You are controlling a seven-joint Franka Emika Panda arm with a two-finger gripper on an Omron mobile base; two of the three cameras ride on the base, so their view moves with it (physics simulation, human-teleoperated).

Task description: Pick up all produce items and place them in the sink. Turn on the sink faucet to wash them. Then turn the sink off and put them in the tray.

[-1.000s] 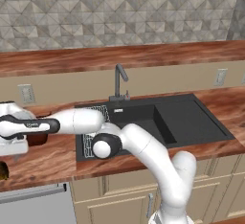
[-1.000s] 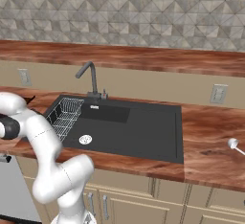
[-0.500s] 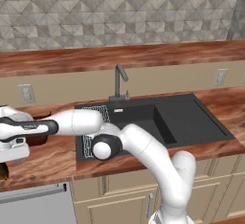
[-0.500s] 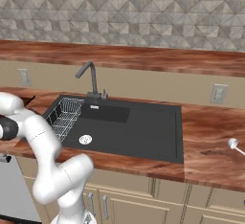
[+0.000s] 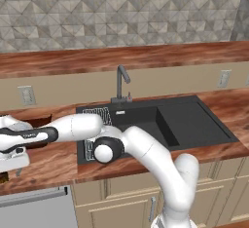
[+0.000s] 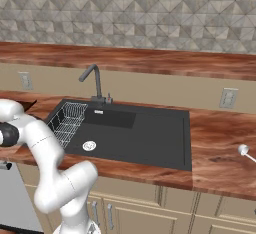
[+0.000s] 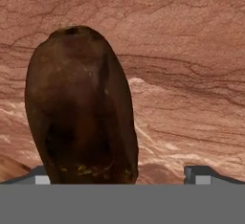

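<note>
A dark olive-brown oblong produce item (image 7: 81,108) lies on the reddish wooden counter, close up in the hand view. My gripper (image 7: 120,175) stands open over it, its fingertips (image 7: 201,173) on either side, and the lump sits nearer the left tip. From the left base view my arm reaches far left, with the gripper (image 5: 10,169) low over the counter beside the produce item (image 5: 3,177). Just behind the arm is the brown tray (image 5: 40,122). The black sink (image 5: 187,122) and its dark faucet (image 5: 120,78) are to the right.
A white wire rack (image 6: 67,120) sits in the sink's (image 6: 135,133) left end below the faucet (image 6: 95,80). Wall outlets (image 5: 26,94) flank the sink. A white-tipped utensil (image 6: 243,149) lies on the counter far right. A grey dishwasher front (image 5: 34,207) is under the counter.
My hand has come down a little toward the counter at the far left. The jaws have stayed open, and nothing else has moved.
</note>
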